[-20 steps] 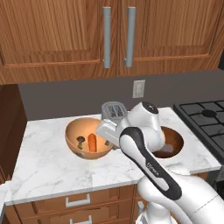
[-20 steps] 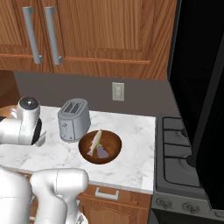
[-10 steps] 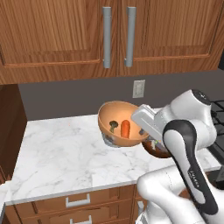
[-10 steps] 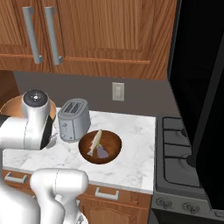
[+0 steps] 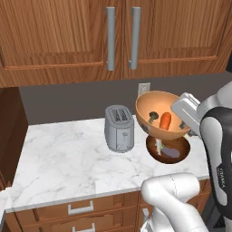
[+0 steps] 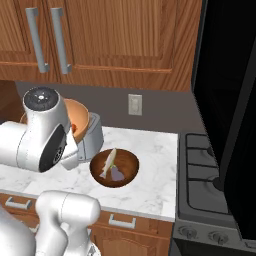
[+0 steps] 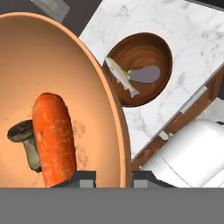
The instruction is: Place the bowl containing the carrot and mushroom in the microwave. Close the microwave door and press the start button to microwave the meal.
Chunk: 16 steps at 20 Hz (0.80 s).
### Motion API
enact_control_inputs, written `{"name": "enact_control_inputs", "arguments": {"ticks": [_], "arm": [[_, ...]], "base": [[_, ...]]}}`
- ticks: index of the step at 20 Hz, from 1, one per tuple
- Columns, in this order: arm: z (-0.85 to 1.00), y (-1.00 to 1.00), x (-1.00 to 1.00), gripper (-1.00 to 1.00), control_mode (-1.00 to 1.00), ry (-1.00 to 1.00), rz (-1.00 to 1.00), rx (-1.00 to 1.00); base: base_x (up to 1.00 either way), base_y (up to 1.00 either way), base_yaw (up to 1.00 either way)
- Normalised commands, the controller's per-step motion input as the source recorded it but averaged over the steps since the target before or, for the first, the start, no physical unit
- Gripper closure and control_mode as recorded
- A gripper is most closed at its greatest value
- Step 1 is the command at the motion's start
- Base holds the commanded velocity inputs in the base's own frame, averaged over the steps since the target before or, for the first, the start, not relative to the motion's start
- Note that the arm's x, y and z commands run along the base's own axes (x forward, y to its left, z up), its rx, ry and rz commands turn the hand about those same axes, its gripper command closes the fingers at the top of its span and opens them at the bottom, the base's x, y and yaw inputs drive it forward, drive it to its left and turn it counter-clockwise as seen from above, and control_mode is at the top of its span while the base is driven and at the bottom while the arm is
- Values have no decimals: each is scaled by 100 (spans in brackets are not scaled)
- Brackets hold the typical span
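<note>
Item: wide light orange-tan bowl (image 5: 159, 117), carrot (image 5: 165, 120) and mushroom (image 5: 152, 117) inside, pinched at its rim by my gripper (image 7: 113, 178), airborne left of dark brown bowl (image 5: 168, 150). Step: carrying; next, I swing right toward the black microwave (image 6: 227, 115).

Bowl (image 5: 159, 118) is up off the counter (image 5: 63, 167), tilted, w/ carrot (image 5: 165, 120) + mushroom (image 5: 152, 117) inside, gripper (image 7: 113, 176) clamped on its rim. Off to its right sits the brown bowl (image 5: 171, 150), so no room there. Toaster (image 5: 119, 128) stands just to its left in left base view, close, blocks a low sweep that way. Left half of the marble is bare, lots of room. Upper cabinets (image 5: 113, 36) overhead w/ handles sticking out, cap how high you go. To the right: stove (image 6: 210, 175), then big black microwave door (image 6: 225, 115) standing tall at the edge in right base view.
</note>
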Motion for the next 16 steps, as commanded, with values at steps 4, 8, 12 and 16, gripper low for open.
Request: {"name": "enact_control_inputs", "arguments": {"ticks": [4, 8, 12, 16], "arm": [[6, -37, -43, 100, -100, 0, -8, -9], [0, -3, -27, 100, -100, 0, 0, -6], [0, 0, 0, 100, -100, 0, 0, 0], [0, 0, 0, 100, -100, 0, 0, 0]], "base": [[0, 0, 0], [0, 0, 0], [0, 0, 0], [0, 0, 0]]}}
